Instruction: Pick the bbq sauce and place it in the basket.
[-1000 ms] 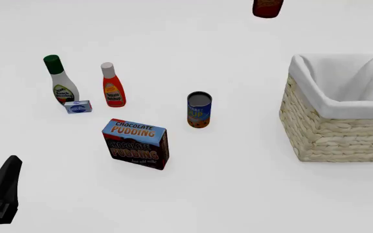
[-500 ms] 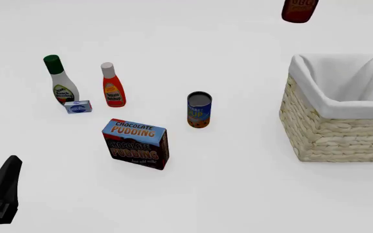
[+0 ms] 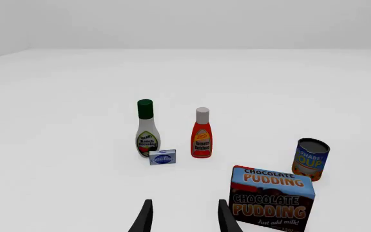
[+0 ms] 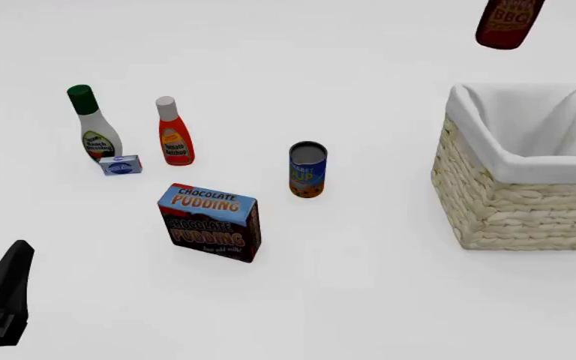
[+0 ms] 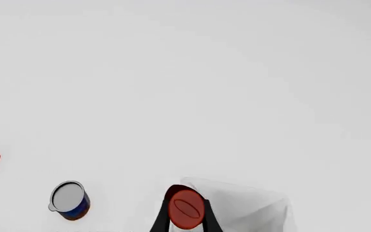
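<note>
The right gripper (image 5: 185, 223) has its two dark fingers closed against the sides of the bbq sauce (image 5: 185, 209), whose round red cap faces the wrist camera. In the front view that dark reddish-brown bottle (image 4: 508, 22) hangs in the air at the top edge, tilted, its orange label reading BBQ; it is beyond and above the far rim of the basket (image 4: 513, 210), clear of it and not inside. The basket is square, woven of thick straw-coloured strands, with a smooth white cloth lining folded over its rim. The left gripper (image 3: 184, 220) holds nothing, its two slim black fingers standing apart with bare table between them; it sits low at the near left corner in the front view (image 4: 3, 300). On the plain white table (image 4: 368, 300) stand a cylindrical blue-and-orange soup can (image 4: 307, 170) with a grey metal top, a rectangular chocolate pudding box (image 4: 210, 221), a glossy orange-red ketchup bottle (image 4: 174, 133) with a white cap, a pale ranch dressing bottle (image 4: 94, 124) with a green cap, and a small blue-and-white packet (image 4: 120, 165) just beside the ranch bottle's base.
</note>
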You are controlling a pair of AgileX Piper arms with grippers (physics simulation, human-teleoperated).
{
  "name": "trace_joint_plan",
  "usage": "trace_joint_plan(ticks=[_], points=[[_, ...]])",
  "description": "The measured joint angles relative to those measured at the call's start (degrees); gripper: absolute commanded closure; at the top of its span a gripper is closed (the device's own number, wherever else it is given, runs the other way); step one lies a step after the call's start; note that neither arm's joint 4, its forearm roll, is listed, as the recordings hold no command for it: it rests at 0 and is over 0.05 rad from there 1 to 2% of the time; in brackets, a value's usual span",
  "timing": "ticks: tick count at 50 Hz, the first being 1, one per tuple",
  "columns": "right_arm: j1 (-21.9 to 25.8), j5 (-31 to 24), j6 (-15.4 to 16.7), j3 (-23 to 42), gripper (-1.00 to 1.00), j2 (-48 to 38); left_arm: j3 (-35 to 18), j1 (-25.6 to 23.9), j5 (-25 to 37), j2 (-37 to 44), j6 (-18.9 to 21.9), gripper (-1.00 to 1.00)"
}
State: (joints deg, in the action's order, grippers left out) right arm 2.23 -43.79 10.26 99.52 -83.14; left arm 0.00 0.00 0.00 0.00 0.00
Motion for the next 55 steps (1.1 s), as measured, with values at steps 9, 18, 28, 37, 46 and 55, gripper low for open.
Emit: trace_joint_plan(ticks=[9, 18, 28, 37, 46, 55], points=[[-2.24, 1.28, -0.05, -3.44, 1.0, 1.72, 0.0, 0.0, 0.0, 0.0, 0.0, -1.0], [-4.31, 2.46, -0.08, -6.5, 1.0, 3.21, 0.0, 0.0, 0.0, 0.0, 0.0, -1.0], [-6.3, 3.5, 0.01, -9.78, 1.0, 5.07, 0.0, 0.0, 0.0, 0.0, 0.0, -1.0], [-8.31, 4.25, -0.09, -12.43, 1.0, 6.62, 0.0, 0.0, 0.0, 0.0, 0.0, -1.0], [-10.05, 5.98, -0.46, -15.91, 1.0, 7.53, 0.0, 0.0, 0.0, 0.0, 0.0, -1.0], [-11.28, 8.22, -0.93, -19.4, 1.0, 7.64, 0.0, 0.0, 0.0, 0.0, 0.0, -1.0]])
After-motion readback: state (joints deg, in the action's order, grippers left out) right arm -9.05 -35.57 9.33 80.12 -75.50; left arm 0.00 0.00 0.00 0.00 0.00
